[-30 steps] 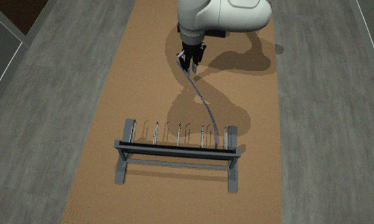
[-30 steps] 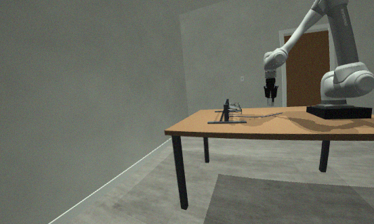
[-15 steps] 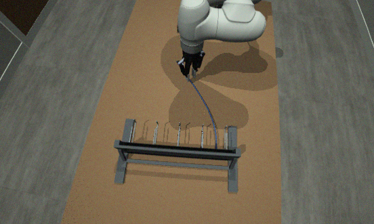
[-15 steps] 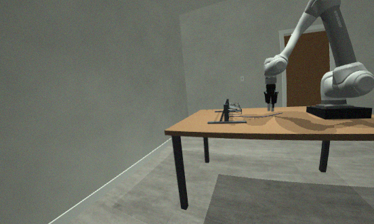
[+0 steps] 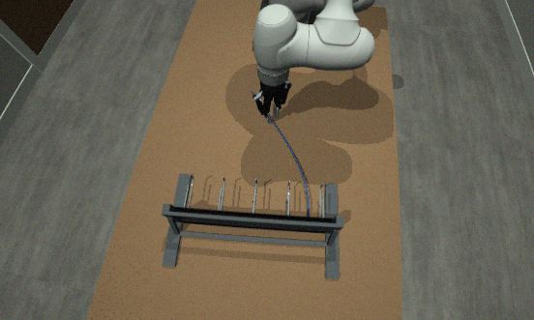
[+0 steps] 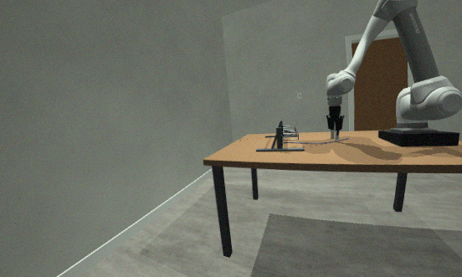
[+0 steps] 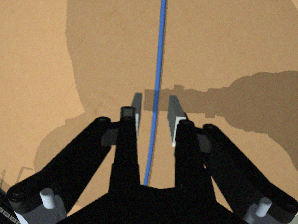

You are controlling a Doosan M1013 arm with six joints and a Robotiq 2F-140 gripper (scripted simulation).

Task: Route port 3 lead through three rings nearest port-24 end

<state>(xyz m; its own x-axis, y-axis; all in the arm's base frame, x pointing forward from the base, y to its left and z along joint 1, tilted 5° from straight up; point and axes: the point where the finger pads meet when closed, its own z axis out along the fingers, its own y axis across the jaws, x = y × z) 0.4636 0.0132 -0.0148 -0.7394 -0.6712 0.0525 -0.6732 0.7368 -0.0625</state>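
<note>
The gripper (image 5: pixel 273 115) (image 6: pixel 335 136) (image 7: pixel 155 100) points down low over the table, partly open. The blue lead (image 5: pixel 294 154) (image 6: pixel 318 143) (image 7: pixel 160 50) passes between its fingers, with a gap on both sides in the wrist view. The lead curves from the port-3 end of the panel, at the right in the top view, towards the gripper; its free end lies just beyond the fingers in the exterior view. The rack (image 5: pixel 333 263) (image 6: pixel 272 150) stands upright. The three rings nearest the port-24 end, including the middle ring (image 5: pixel 255 195), have no lead in them. Port numbers are not visible.
Two more rings, one (image 5: pixel 288 198) left and one (image 5: pixel 322 200) right of the lead, stick out from the rack's front in the top view. The table (image 5: pixel 368 290) (image 6: pixel 234 155) extends around the rack, with its side edges left and right. The robot base (image 6: pixel 418 138) stands behind the gripper.
</note>
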